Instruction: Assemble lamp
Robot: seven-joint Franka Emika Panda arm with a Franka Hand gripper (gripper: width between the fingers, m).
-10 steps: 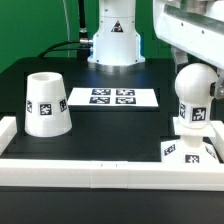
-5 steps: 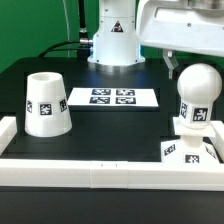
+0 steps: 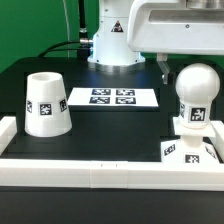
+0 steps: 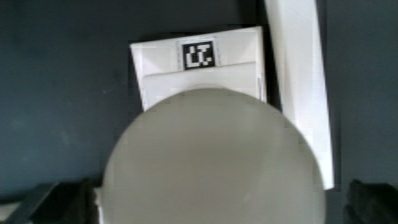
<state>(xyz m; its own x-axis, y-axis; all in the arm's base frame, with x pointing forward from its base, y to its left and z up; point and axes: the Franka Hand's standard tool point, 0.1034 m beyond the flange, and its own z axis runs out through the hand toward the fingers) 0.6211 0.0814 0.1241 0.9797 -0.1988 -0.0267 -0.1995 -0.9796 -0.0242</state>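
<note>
The round-headed bulb [image 3: 194, 98] stands upright on the flat square base [image 3: 186, 151] at the exterior view's right, against the front rail. My gripper [image 3: 180, 60] hangs just above the bulb's head, open and holding nothing. In the wrist view the bulb's head [image 4: 214, 160] fills the middle, with my dark fingertips [image 4: 45, 205] wide apart on either side of it, and the base [image 4: 196, 78] with its tag lies beyond. The tapered shade [image 3: 45, 103] stands alone, open end up, at the exterior view's left.
The marker board [image 3: 112, 97] lies flat in the middle of the black table. A long white rail [image 3: 100, 172] runs along the front, with a short block [image 3: 8, 130] at its left end. The arm's base [image 3: 113, 40] stands at the back.
My gripper has turned in place over the bulb. The bulb, base and shade have not moved.
</note>
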